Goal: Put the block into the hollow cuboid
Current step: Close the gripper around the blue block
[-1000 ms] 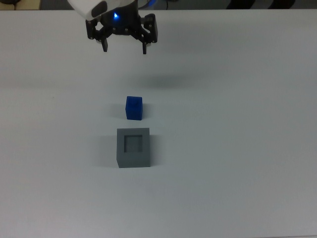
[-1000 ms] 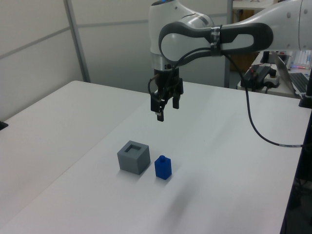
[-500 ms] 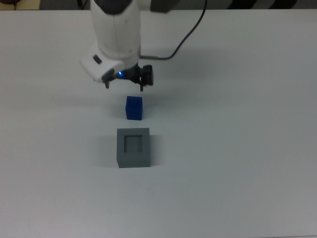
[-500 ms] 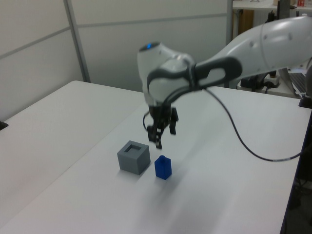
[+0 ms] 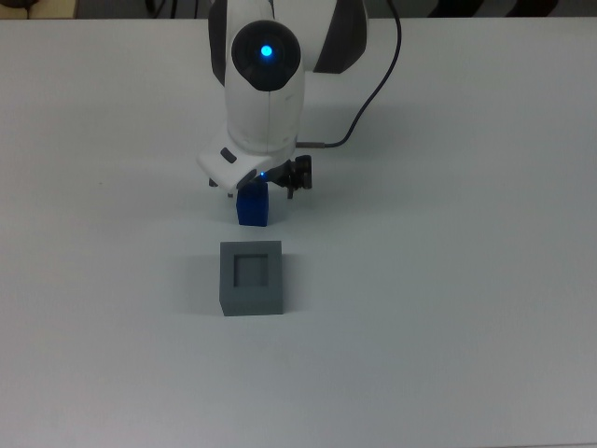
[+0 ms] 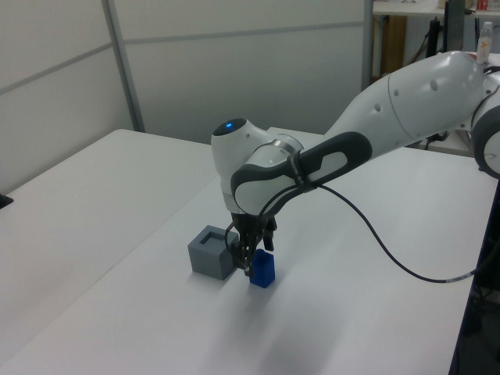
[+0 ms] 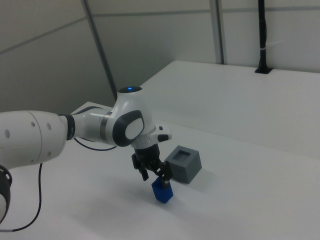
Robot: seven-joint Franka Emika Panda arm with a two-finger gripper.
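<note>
Here the white worktop [image 5: 466, 280] carries two things near the middle of the top view: the block [image 5: 253, 208], bright blue, and directly below it in the frame the hollow cuboid [image 5: 251, 277], grey, its square recess facing up and unfilled. A narrow strip of worktop separates them. In the left view the block [image 6: 262, 269] sits just to the right of the hollow cuboid [image 6: 213, 251]; in the right view the block [image 7: 162, 190] lies lower left of the hollow cuboid [image 7: 183, 164].

The end effector [image 5: 258, 185] is down over the block, its fingers spread apart and straddling the block's top, one finger [image 5: 291, 185] showing at the block's upper right in the top view. In the left view the end effector [image 6: 251, 248] reaches the block's upper edge; whether the fingers press against the block cannot be told. The block rests on the worktop. The arm's white wrist [image 5: 264, 89], with a blue light on it, hides the block's upper edge in the top view.
</note>
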